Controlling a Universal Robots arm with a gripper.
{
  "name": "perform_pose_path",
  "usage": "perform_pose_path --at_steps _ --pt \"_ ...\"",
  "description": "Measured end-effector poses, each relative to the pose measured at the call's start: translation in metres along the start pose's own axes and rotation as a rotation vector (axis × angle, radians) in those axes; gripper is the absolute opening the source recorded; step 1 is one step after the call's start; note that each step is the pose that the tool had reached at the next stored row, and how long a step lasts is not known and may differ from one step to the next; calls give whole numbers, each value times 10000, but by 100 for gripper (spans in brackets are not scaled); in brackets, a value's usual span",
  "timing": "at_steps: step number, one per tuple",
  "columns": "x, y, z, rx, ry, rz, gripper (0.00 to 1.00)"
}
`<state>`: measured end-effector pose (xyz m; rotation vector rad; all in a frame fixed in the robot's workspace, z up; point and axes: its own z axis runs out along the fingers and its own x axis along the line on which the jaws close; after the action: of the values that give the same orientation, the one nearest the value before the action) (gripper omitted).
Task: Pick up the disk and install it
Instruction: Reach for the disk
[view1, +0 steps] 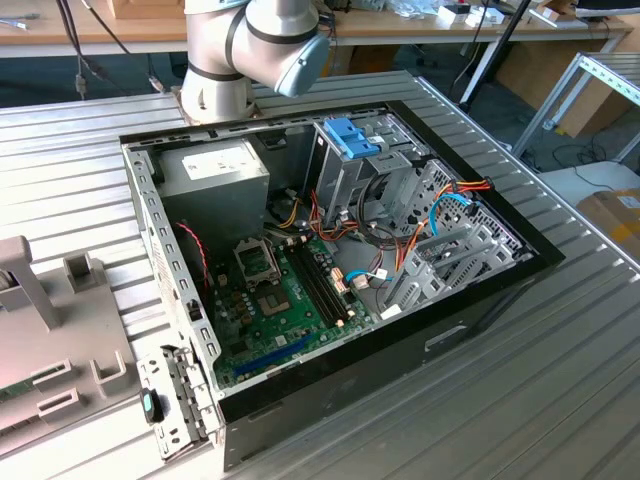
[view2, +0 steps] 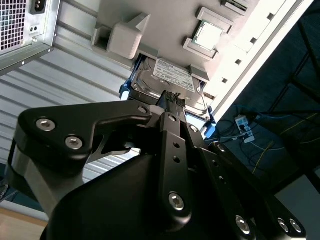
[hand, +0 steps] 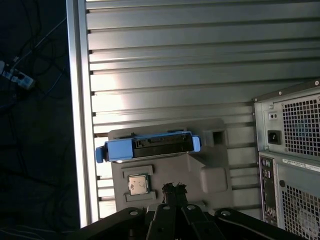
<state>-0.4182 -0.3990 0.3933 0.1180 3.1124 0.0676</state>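
In the first wrist view the black metal linkage hand (hand: 173, 188) hung with its fingertips pressed together and nothing between them. It was over a pale grey moulded plastic fixture tray (hand: 215, 175), near a square silver processor chip (hand: 138, 184) seated in one of the tray's pockets. Just past the tips lay the disk (hand: 148, 147), a flat grey-black hard drive in a bright blue plastic carrier frame. It rested on the tray's far part, close to one long edge of the ribbed aluminium tabletop (hand: 175, 60). The hand did not appear to touch it.

The step in hand looked like the approach for the pick-up. Done well, the fingers would part wider than the carrier before coming down. They would straddle the blue frame's long sides rather than press on the drive's labelled face, and stay clear of the tray's raised blocks.

Farther off, in the exterior view, the open black desktop computer case (view1: 540, 256) lay mid-tabletop. Its blue-topped grey metal drive cage (view1: 350, 145) was well apart from the tray.
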Motion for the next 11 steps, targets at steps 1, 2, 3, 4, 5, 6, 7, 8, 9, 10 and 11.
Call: perform_pose_path --at_steps 1,2,3,4,5,6,7,8,9,10,11 --pt "1 0 0 0 0 0 11" --pt "2 0 0 0 0 0 11" --pt "3 0 0 0 0 0 11" --pt "3 0 0 0 0 0 11" --pt "4 0 0 0 0 0 11" --pt "4 0 0 0 0 0 11" --pt "5 0 0 0 0 0 11" --pt "8 -1 0 0 0 0 11" --pt "18 -1 -1 0 0 0 11" --pt "18 -1 -1 0 0 0 11" --pt "18 -1 0 0 0 0 11"
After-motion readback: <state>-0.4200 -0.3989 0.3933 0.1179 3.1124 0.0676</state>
